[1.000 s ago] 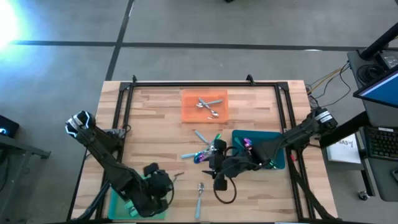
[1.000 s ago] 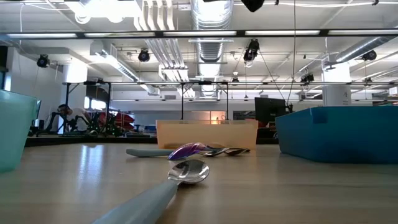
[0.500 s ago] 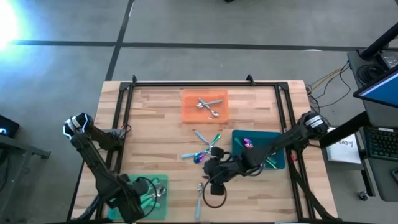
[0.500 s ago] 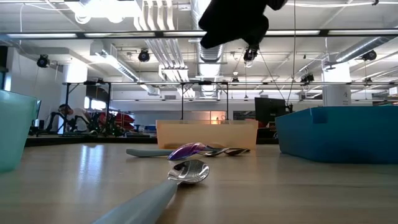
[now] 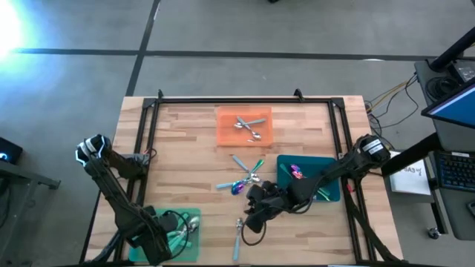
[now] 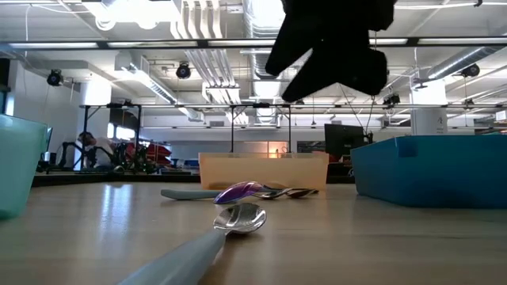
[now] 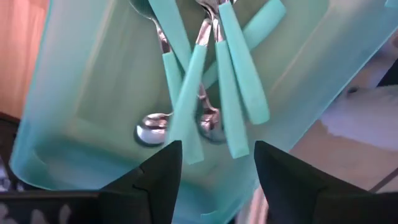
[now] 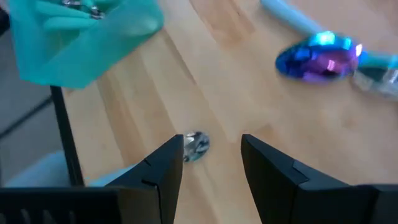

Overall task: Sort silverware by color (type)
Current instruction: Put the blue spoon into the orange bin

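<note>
A spoon [image 5: 238, 231] with a shiny bowl [image 8: 196, 147] and a pale handle lies flat near the table's front edge. My right gripper [image 5: 251, 216] hovers open above it, one finger on either side of the bowl, well clear of the table in the low view [image 6: 333, 47]. A loose cluster of silverware [image 5: 243, 178], among it an iridescent purple spoon [image 8: 318, 60], lies at mid-table. My left gripper [image 7: 214, 180] stands open over the green tray [image 5: 191, 215], in which several teal-handled pieces [image 7: 211, 81] lie criss-crossed.
An orange tray [image 5: 223, 137] with silver pieces sits at the far middle. A blue tray [image 5: 330, 194] with purple pieces lies at the right, under my right arm. A black frame [image 5: 245, 101] runs along the table's far and side edges.
My right gripper has moved toward the near edge and down, away from the mid-table cluster and over the pale-handled spoon. My left gripper has drawn back toward the near left corner, uncovering the green tray and the teal-handled pieces in it.
</note>
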Controlling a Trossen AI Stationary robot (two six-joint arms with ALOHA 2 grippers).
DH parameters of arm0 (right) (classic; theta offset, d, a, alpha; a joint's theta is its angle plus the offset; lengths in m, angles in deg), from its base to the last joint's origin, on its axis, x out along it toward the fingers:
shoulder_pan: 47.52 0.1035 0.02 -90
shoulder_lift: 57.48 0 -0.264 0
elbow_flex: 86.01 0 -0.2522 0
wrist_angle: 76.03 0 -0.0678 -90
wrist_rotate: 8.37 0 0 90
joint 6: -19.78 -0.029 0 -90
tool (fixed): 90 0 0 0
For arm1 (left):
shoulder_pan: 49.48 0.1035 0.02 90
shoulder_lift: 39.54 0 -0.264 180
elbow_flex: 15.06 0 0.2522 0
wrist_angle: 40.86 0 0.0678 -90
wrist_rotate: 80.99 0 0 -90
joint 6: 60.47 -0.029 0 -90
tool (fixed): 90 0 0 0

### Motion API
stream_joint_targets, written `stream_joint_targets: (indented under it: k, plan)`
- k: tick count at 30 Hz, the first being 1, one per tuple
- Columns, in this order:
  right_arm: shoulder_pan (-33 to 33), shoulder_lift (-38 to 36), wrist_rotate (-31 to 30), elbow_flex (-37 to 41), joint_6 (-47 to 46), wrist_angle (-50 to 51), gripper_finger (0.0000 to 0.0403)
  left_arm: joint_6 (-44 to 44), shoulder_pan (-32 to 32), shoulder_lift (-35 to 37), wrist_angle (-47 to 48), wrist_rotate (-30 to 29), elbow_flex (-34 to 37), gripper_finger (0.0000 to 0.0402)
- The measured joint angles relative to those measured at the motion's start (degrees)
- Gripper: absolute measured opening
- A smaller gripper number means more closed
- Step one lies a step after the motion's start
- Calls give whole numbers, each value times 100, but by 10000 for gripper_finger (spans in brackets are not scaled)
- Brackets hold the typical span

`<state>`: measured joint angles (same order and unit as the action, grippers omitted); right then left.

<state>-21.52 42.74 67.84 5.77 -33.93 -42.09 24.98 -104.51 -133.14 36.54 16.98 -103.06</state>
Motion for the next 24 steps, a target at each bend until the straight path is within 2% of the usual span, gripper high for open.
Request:
stream_joint_targets:
  k: [9, 17, 24]
  plan:
    - [237, 688, -75, -124, -1425, -614, 153, -990, -7, -4, 457, -21, 2, 164]
    - [266, 1259, 131, -418, -2136, -584, 153, -1324, -4, -7, 475, -579, 2, 161]
    - [267, 1529, 229, -850, -2118, -432, 153, -1446, -49, -7, 450, -590, 2, 161]
